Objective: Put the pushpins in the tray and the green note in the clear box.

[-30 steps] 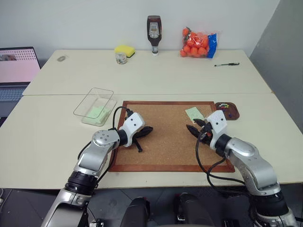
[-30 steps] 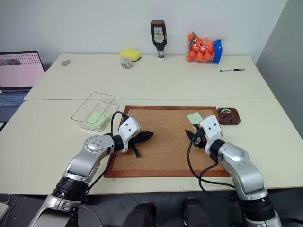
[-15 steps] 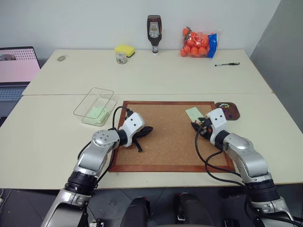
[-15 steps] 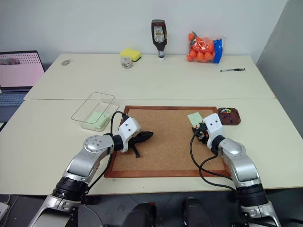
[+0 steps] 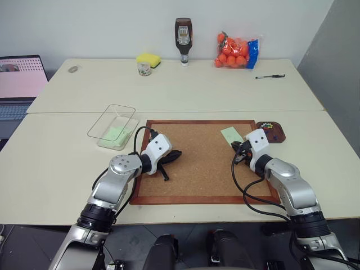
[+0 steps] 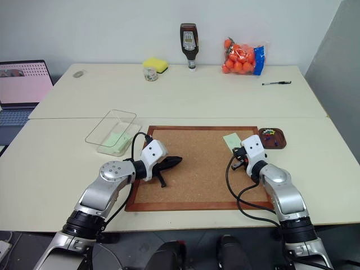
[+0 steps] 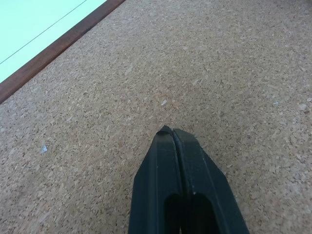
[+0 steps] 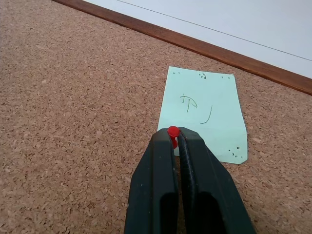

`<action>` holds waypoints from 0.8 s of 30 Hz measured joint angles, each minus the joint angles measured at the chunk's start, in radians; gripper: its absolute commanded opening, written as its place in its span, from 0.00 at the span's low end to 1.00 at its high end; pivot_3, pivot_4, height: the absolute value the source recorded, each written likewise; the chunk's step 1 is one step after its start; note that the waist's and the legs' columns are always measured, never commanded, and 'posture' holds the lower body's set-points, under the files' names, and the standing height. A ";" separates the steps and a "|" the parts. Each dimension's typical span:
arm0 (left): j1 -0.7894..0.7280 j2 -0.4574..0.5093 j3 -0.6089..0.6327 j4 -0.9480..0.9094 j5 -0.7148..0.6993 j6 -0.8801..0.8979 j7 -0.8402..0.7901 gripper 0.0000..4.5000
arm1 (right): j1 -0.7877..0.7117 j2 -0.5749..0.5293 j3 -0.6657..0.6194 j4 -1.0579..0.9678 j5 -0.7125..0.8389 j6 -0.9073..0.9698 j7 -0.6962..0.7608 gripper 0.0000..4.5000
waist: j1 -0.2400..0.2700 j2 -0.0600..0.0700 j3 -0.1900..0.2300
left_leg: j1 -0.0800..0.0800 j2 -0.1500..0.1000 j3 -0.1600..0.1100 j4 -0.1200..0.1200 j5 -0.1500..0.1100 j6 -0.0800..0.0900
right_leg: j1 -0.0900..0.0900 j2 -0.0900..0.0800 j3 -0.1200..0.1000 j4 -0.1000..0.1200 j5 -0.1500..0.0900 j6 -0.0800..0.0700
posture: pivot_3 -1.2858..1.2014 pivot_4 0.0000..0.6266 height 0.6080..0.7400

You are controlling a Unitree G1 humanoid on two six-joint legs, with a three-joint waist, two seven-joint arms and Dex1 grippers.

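Note:
The green note (image 8: pixel 204 109) lies flat on the corkboard (image 5: pixel 197 169) near its far right corner, with pen marks on it. My right gripper (image 8: pixel 173 139) is at the note's near edge, shut on a red pushpin (image 8: pixel 173 130) whose head sticks out between the fingertips. I cannot tell whether the pin's point is still in the board. The dark tray (image 5: pixel 280 135), holding several coloured pushpins (image 5: pixel 269 127), sits just right of the board. The clear box (image 5: pixel 109 121) stands left of the board with a pale green slip (image 5: pixel 115 134) inside. My left gripper (image 7: pixel 173 134) rests shut and empty over the board's left part.
At the table's far side are a sauce bottle (image 5: pixel 183 40), a bag of oranges (image 5: pixel 233 52), a pen (image 5: pixel 270 76), a yellow sponge (image 5: pixel 149 58) and a small jar (image 5: pixel 144 68). A laptop (image 5: pixel 19 79) stands at the far left.
My right gripper has moved forward and down to the note's near edge and shut on the red pushpin. The left arm has stayed still.

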 measured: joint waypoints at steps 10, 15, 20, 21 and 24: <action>0.000 0.001 0.000 0.000 0.001 0.000 -0.001 0.00 | 0.008 0.011 -0.051 -0.117 0.039 -0.064 0.000 0.01 | 0.000 0.000 0.000 | 0.000 0.000 0.000 0.000 0.000 0.000 | 0.000 0.000 0.000 0.000 0.000 0.000 | 0.52 0.24 1.00; -0.001 -0.001 0.001 0.005 0.001 -0.005 0.002 0.00 | 0.020 0.019 -0.053 -0.142 0.043 -0.063 -0.001 0.01 | 0.000 0.000 0.000 | 0.000 0.000 0.000 0.000 0.000 0.000 | 0.000 0.000 0.000 0.000 0.000 0.000 | 0.52 0.24 1.00; -0.105 -0.049 0.060 0.110 -0.033 0.021 0.051 0.11 | 0.023 0.017 -0.052 -0.191 0.044 -0.059 0.006 0.00 | 0.009 -0.002 0.001 | -0.001 0.000 -0.001 0.001 0.000 0.000 | -0.001 0.000 -0.001 0.001 0.001 0.002 | 0.52 0.24 1.00; -0.128 -0.050 0.082 0.114 -0.048 0.026 0.054 0.15 | 0.023 0.016 -0.049 -0.198 0.044 -0.059 0.008 0.00 | 0.011 -0.002 0.001 | -0.001 0.000 -0.001 0.001 0.000 0.000 | -0.001 0.001 -0.001 0.001 0.001 0.002 | 0.52 0.24 1.00; -0.212 -0.052 0.125 0.111 -0.094 0.008 0.027 0.28 | 0.021 0.015 -0.046 -0.201 0.044 -0.051 0.018 0.00 | 0.012 -0.002 0.001 | -0.001 0.000 0.001 0.000 0.000 0.000 | -0.001 0.001 0.001 -0.001 0.001 0.002 | 0.52 0.24 1.00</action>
